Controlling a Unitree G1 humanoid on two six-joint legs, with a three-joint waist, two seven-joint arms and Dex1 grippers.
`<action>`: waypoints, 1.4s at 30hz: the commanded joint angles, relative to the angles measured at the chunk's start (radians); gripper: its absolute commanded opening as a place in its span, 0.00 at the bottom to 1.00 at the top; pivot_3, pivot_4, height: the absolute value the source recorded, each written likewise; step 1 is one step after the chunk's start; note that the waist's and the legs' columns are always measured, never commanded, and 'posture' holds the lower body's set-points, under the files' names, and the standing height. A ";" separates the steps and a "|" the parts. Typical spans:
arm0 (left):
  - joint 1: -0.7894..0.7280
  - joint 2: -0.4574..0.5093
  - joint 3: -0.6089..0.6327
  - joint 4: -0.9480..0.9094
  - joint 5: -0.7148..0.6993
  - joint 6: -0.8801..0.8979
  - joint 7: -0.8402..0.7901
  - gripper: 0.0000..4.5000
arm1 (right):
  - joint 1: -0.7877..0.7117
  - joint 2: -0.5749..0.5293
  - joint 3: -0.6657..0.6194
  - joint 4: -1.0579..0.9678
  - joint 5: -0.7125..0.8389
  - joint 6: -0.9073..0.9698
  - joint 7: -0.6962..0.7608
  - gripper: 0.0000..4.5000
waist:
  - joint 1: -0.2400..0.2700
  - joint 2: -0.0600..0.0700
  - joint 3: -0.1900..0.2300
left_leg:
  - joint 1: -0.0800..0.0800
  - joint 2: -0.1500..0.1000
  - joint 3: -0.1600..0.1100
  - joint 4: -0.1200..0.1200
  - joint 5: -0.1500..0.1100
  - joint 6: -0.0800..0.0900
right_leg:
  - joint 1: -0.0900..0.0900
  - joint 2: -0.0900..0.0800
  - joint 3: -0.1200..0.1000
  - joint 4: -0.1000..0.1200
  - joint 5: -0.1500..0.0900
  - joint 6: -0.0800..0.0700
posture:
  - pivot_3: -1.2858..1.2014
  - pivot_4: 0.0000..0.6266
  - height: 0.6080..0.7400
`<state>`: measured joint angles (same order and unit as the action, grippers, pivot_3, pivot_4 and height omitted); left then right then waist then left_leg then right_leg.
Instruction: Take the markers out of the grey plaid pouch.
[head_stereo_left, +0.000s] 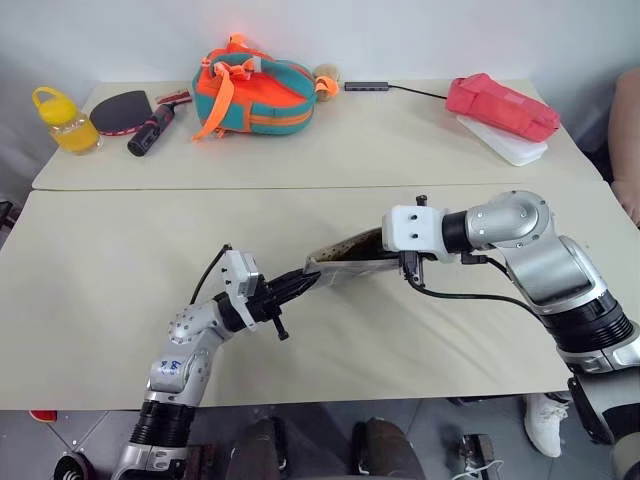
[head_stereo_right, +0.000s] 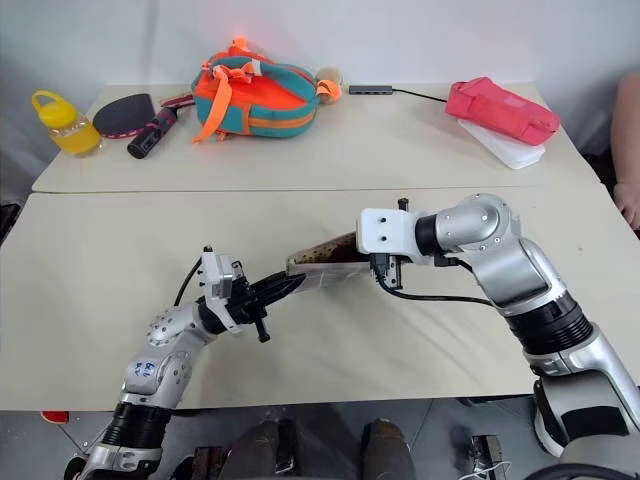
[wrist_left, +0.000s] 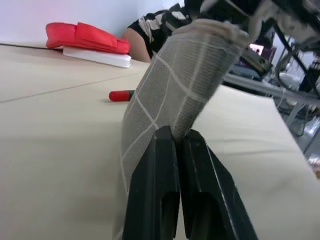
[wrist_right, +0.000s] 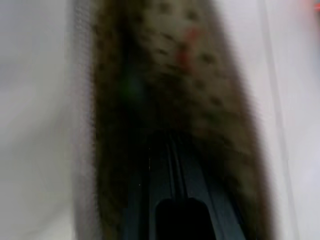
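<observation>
Grey plaid pouch hangs lengthwise between both claws, left claw clamped on its lower end, right claw closed inside its open mouth

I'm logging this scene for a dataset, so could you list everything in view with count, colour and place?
grey plaid pouch: one, grey with white grid lines, held up over the near table between both tools
marker: one seen, red cap, lying on the near table beyond the pouch
bag: one, orange and teal, far table, middle
pink-red pouch: one, far table, robot's right, on a white flat case
bottle: one, yellow, far table, left end
paddle: one, black and red, beside the bottle
cylinder: one, black and red, by the paddle
hub with cable: one, dark, far table
tables: two, beige
person: patterned sleeve, beyond the table
left tool: shut on the pouch's end
right tool: shut, at the pouch's open end
</observation>
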<state>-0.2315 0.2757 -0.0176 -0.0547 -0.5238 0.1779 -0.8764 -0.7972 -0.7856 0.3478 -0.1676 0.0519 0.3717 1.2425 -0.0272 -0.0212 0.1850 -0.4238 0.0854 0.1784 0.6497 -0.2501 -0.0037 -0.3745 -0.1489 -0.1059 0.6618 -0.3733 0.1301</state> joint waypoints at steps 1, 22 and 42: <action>-0.005 -0.011 0.017 -0.080 -0.099 0.092 0.013 0.00 | -0.062 -0.054 -0.055 -0.095 0.058 0.083 0.070 0.01 | 0.000 0.000 0.000 | 0.000 0.000 0.000 0.000 0.000 0.000 | 0.000 0.000 0.000 0.000 0.000 0.000 | 0.52 0.24 1.00; 0.035 0.034 -0.042 -0.009 0.055 0.014 -0.011 0.00 | 0.007 0.041 0.095 0.059 -0.146 -0.029 -0.024 0.01 | -0.003 0.000 0.000 | 0.001 0.000 0.000 0.001 0.000 0.000 | 0.001 0.000 0.000 0.000 0.000 0.000 | 0.52 0.24 1.00; 0.017 -0.003 0.006 0.027 -0.031 0.117 0.009 0.00 | 0.020 0.116 0.113 0.107 -0.173 -0.044 -0.044 0.43 | -0.007 0.000 0.000 | 0.002 0.000 0.000 0.001 0.000 0.000 | 0.001 0.000 0.000 0.001 0.000 0.000 | 0.52 0.24 1.00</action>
<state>-0.2251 0.2719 -0.0185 -0.0298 -0.5551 0.2875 -0.8753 -0.7786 -0.6823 0.4526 -0.0757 -0.0965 0.3566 1.2207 -0.0341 -0.0214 0.1848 -0.4220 0.0859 0.1787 0.6511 -0.2500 -0.0039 -0.3731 -0.1485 -0.1057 0.6626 -0.3733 0.1299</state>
